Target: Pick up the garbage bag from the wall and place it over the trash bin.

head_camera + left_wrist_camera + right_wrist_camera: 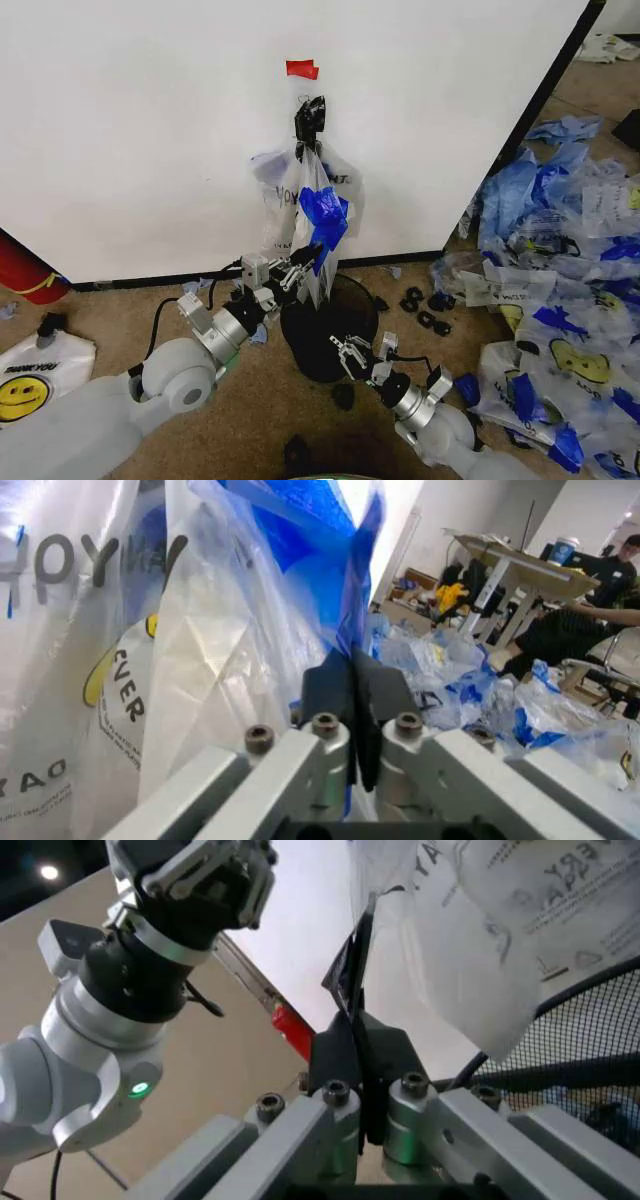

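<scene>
Thin, see-through plastic makes up the garbage bag, printed with dark lettering and blue streaks, which hangs from a black clip on the large plain white wall, just below a small piece of red tape. Its lower end dangles directly above the small round black wire-mesh trash bin standing on the brown floor at the wall's base. The left end effector reaches to the bag's lower blue part, its fingers pressed together on a fold of the plastic. The right end effector hovers low beside the bin's rim, fingers closed with a thin dark piece between them. More smiley bags lie heaped on the floor to the right.
</scene>
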